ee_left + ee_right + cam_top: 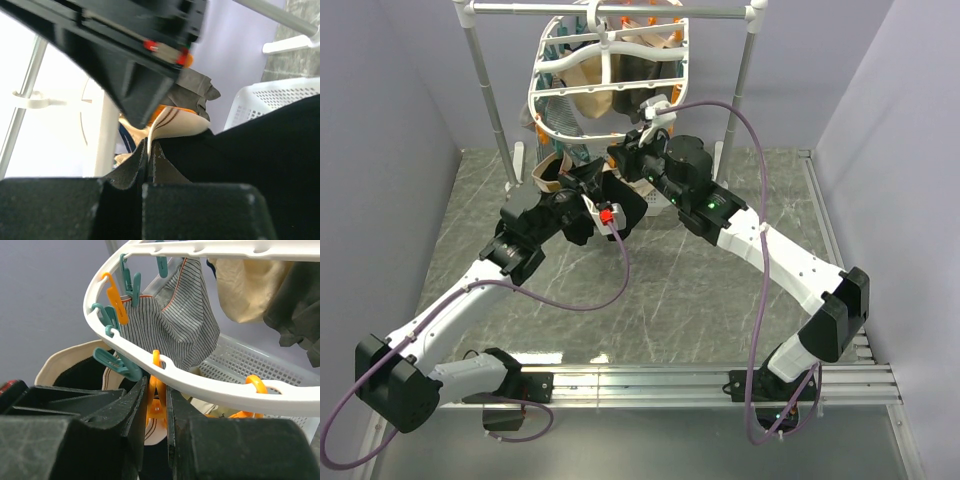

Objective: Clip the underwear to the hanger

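The underwear (260, 160) is black with a beige waistband (180, 125). My left gripper (148, 150) is shut on the waistband edge and holds it up just under the hanger. The hanger (225, 390) is a white oval frame with teal and orange clothespins; it hangs from the rail in the top view (610, 75). My right gripper (156, 385) is shut on an orange clothespin (159, 405) that dangles from the frame's near rim, and the waistband (55, 365) lies right below and behind the pin. In the top view both grippers, left (590, 188) and right (625, 155), meet under the frame.
A white perforated basket (240, 365) stands behind and below the frame. A striped grey garment (175, 325), a beige garment (245, 285) and a dark one (295, 305) hang clipped to the frame. The grey metal rail stand (480, 70) carries the hanger at the table's back.
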You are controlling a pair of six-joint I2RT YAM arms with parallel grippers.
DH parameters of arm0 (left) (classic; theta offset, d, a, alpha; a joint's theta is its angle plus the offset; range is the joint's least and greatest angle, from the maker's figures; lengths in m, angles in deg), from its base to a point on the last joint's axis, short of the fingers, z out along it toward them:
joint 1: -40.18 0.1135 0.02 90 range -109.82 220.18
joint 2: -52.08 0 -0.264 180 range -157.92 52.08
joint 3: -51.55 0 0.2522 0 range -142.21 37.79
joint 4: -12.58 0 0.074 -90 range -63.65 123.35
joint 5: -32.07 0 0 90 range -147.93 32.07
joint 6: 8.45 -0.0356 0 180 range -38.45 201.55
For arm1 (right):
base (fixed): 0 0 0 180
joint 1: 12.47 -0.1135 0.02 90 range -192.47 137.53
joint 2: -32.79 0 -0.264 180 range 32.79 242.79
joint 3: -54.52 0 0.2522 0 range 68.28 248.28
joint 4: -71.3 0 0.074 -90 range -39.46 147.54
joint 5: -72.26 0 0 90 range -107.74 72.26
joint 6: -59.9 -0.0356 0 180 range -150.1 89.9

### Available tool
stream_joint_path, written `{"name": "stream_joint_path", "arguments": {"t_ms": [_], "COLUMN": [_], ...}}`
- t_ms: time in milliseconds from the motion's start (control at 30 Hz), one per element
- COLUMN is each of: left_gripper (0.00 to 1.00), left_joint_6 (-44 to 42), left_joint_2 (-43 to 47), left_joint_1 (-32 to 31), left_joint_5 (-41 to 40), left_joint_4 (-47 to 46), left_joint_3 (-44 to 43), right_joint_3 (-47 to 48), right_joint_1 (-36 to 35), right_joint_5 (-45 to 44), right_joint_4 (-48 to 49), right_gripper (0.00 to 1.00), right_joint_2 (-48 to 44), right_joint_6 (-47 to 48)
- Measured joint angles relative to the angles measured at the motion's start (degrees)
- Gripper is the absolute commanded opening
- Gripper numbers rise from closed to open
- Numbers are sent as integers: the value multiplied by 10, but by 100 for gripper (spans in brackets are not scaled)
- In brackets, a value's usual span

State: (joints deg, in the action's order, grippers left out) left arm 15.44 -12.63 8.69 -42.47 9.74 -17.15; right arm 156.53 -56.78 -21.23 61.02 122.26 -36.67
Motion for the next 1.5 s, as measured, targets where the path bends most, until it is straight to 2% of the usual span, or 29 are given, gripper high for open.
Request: {"name": "stream_joint_path", "arguments": {"t_ms": [400,567,833,1500], "left_gripper": [0,0,0,0], "left_joint_6": [28,27,23,21], "left_joint_2": [-1,-1,-1,-1], "left_joint_1": [0,0,0,4], "left_joint_5": [0,1,3,12], "left_joint_4": [15,16,20,29], "left_joint_3": [-30,-33,-33,-34], "right_joint_3": [-13,-13,-13,9], "right_joint_1": [0,0,0,17], "right_joint_5": [-5,-8,-10,27], "right_joint_4": [12,11,10,-30], "right_gripper": [0,16,25,34], "right_joint_2": [-9,-9,-9,-9], "right_joint_6": [21,20,16,-33]}}
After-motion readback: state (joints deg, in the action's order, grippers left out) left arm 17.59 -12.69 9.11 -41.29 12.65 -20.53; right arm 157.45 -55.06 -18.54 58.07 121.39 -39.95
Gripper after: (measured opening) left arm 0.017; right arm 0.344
